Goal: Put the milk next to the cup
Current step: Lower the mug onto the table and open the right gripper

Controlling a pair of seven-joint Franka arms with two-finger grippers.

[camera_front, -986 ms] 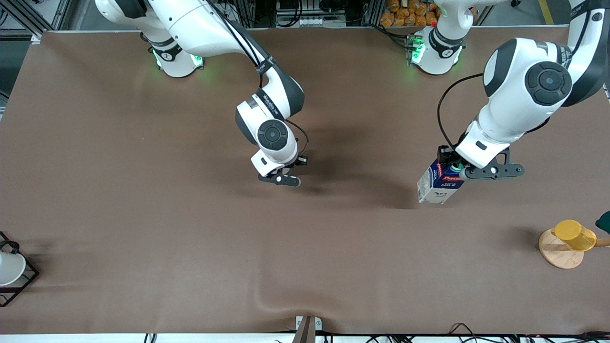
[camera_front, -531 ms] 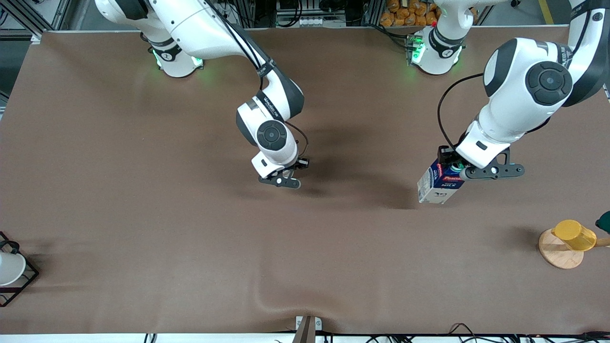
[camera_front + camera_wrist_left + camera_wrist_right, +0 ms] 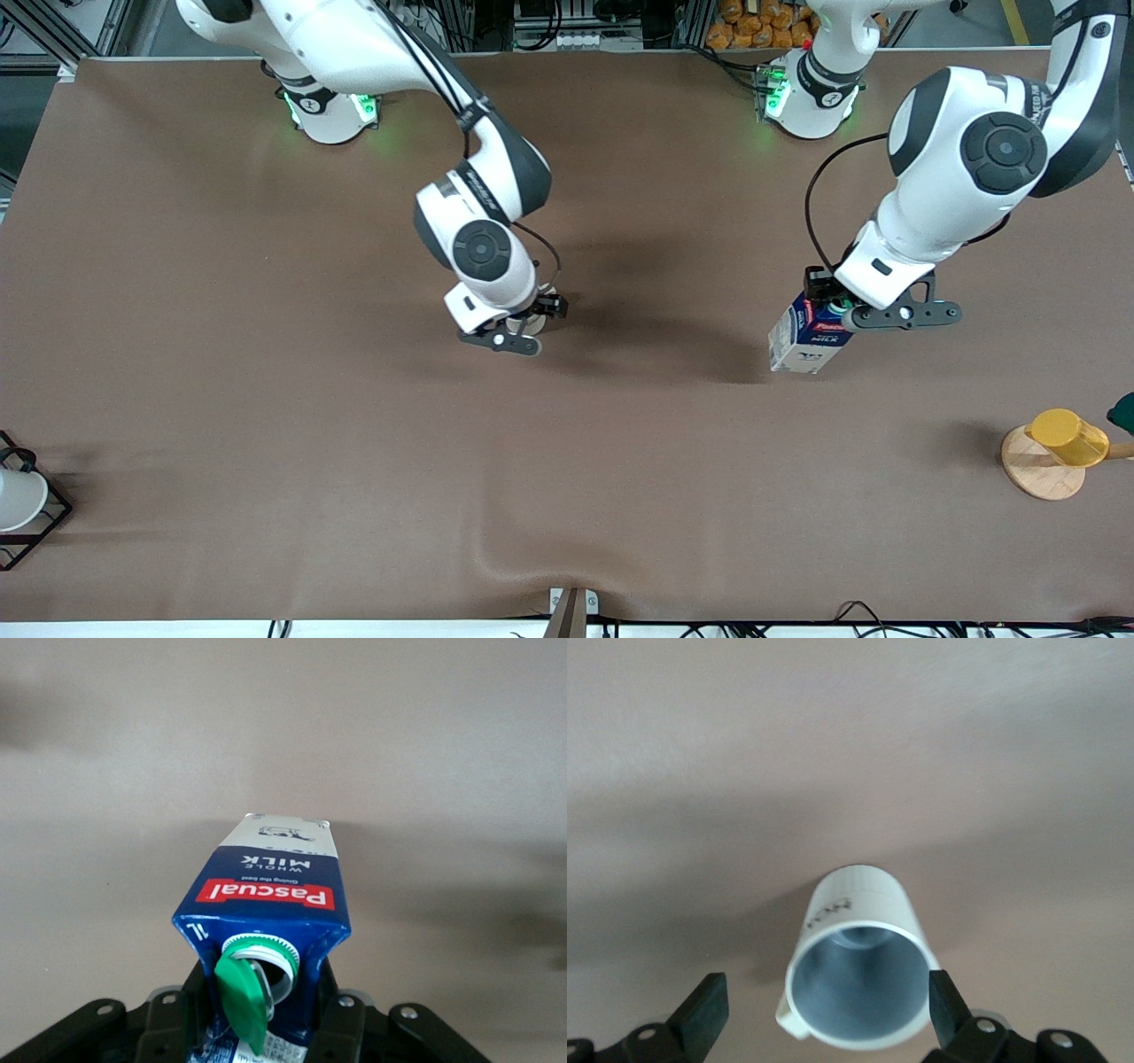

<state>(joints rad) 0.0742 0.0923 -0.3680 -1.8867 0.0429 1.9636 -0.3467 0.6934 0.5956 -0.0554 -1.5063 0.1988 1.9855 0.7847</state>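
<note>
My left tool (image 3: 257, 1028) grips the light, crushable blue-and-white milk carton (image 3: 270, 904) at its gable; my right tool (image 3: 824, 1010) spreads around the cream mug (image 3: 859, 979).

Right arm reaches from the upper left of the front view to frame centre — right gripper (image 3: 516, 334) pointed down, fingers (image 3: 704, 1010) spread wide. Left arm bends in from the upper right — left gripper (image 3: 842, 310) clamped.

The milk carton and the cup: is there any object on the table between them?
No. In the front view only bare brown table cover lies between the milk, held by the left gripper, and the cup under the open right gripper.
</note>
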